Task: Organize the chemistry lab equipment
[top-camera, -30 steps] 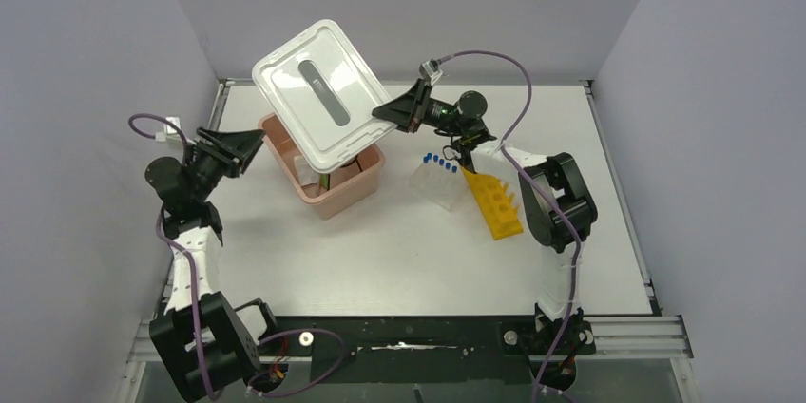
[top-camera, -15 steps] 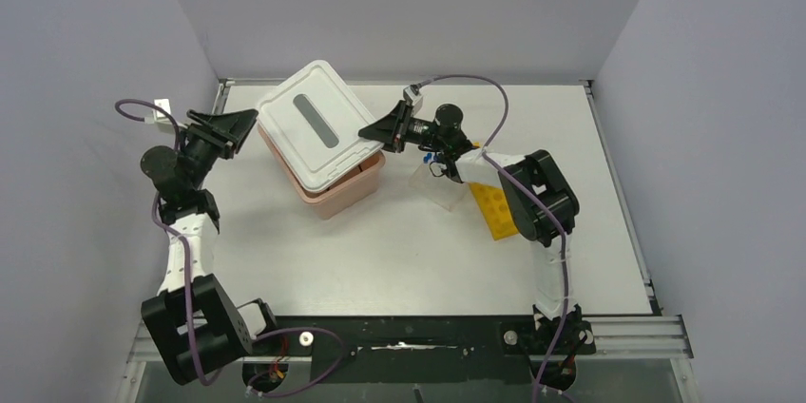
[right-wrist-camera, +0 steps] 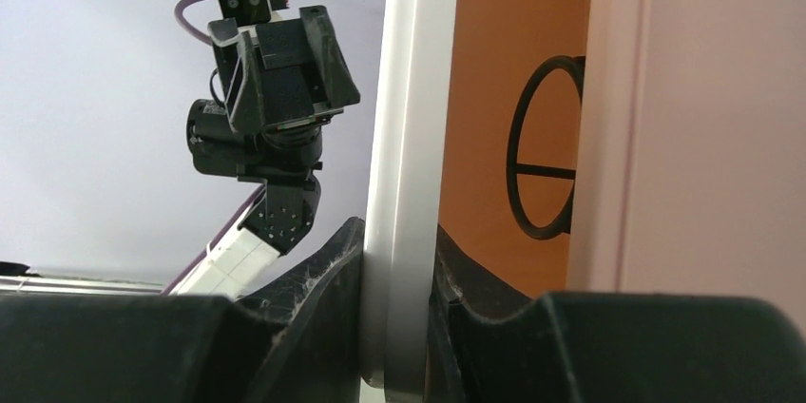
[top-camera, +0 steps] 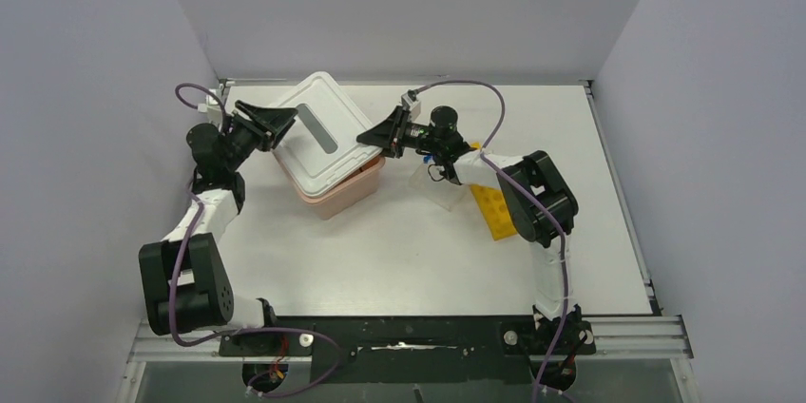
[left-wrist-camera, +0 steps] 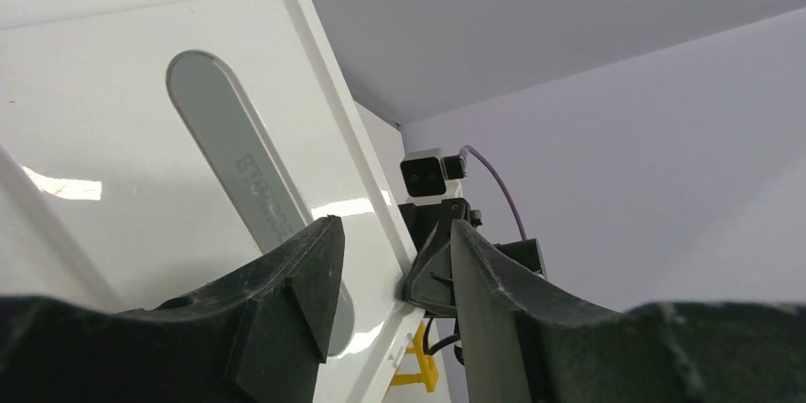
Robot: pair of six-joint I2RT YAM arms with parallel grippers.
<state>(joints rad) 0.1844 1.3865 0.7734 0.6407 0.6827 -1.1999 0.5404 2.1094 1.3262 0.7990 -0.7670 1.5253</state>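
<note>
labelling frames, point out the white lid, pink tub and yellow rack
white lid (top-camera: 347, 132), top external, flat top
pink tub (top-camera: 347, 192), top external, near wall
yellow rack (top-camera: 492, 205), top external, holed face

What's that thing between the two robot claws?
The white lid, lying over the pink tub. The right gripper pinches one edge and the left gripper is at the opposite edge. The overhead view shows it best.

Top entry blocked: white lid (top-camera: 318, 135) over pink tub (top-camera: 347, 189). Crowding lid's sides: left gripper (top-camera: 280, 123), right gripper (top-camera: 369, 140). Tub's right taken: clear tube rack (top-camera: 439, 194), yellow holed rack (top-camera: 496, 208). Near table (top-camera: 399, 251) open.
</note>
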